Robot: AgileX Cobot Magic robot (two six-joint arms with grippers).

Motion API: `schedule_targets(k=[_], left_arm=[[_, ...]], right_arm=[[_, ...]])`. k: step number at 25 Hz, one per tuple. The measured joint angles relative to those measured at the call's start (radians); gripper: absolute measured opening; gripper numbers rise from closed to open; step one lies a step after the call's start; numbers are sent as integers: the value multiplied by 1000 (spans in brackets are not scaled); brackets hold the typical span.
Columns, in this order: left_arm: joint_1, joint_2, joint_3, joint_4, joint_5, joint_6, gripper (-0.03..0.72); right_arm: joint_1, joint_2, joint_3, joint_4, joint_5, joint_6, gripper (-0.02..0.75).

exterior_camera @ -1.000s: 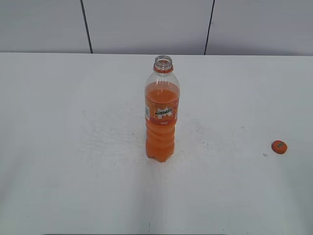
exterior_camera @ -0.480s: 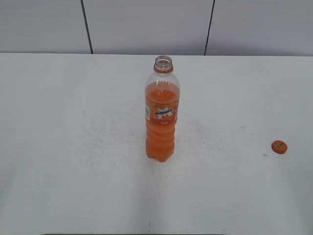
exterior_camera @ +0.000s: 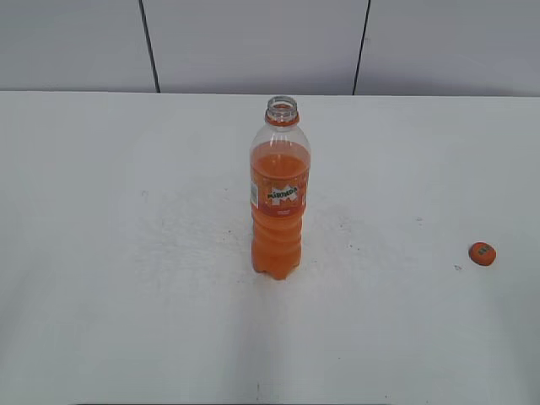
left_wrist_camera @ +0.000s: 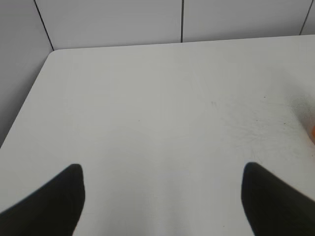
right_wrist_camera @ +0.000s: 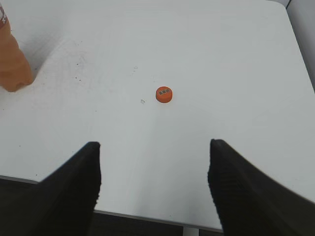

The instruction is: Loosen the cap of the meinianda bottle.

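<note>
The cap [exterior_camera: 482, 253] lies off and well right of the open-necked meinianda bottle [exterior_camera: 279, 198], so the task looks done; left gripper [left_wrist_camera: 162, 196] and right gripper [right_wrist_camera: 153, 169] both gape empty.

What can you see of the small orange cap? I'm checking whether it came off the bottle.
The small round orange plastic screw cap is off the bottle, lying flat on the white table with its dark-and-light marked top facing up. It sits alone, far right of the bottle, ahead of the open right hand; nothing else touches it.
</note>
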Motion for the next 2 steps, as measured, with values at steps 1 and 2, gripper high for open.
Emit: schedule_targets(k=[1,2], left_arm=[[0,0,0,0,0,0,590],[0,0,0,1,0,0,590]], right_arm=[[0,0,0,0,0,0,514],[0,0,0,0,0,0,514]])
